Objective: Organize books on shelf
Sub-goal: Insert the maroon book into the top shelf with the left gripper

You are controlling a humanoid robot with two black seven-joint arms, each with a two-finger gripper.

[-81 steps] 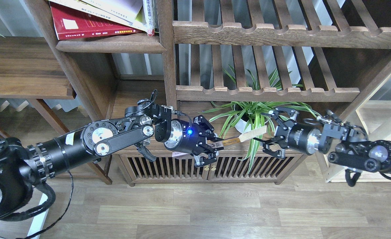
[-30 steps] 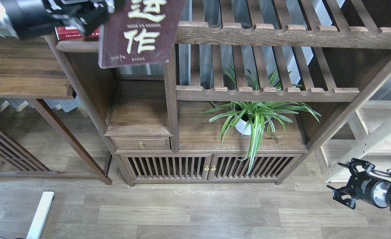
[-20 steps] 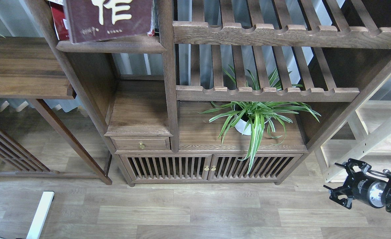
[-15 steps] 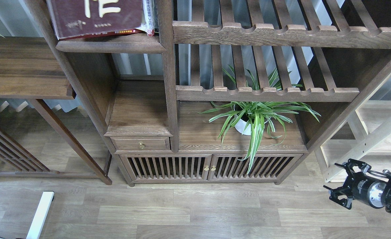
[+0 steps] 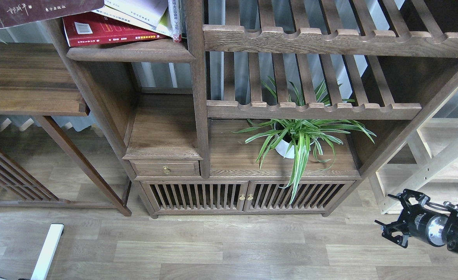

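Observation:
A maroon-purple book (image 5: 38, 9) with small pale text shows at the top left corner, cut by the frame edge and overlapping the bookcase upright; what holds it is out of view. On the dark-brown shelf (image 5: 131, 53) a glossy red book (image 5: 104, 31) lies flat under pale white books (image 5: 139, 8), with a yellow-green edge (image 5: 165, 26) beside them. My right gripper (image 5: 393, 215) hangs low at the right over the floor, open and empty, far from the books. My left gripper is out of view.
Slatted racks (image 5: 310, 39) with scalloped rails fill the upper right. A potted spider plant (image 5: 295, 136) stands on the cabinet top (image 5: 236, 159). A small drawer (image 5: 164, 169) sits under the narrow bay. A pale wood unit (image 5: 431, 167) stands at right, a dark side ledge (image 5: 26, 81) at left.
The maroon book has slid left and up from in front of the narrow bay, uncovering the red and pale books. My right gripper has dropped slightly lower.

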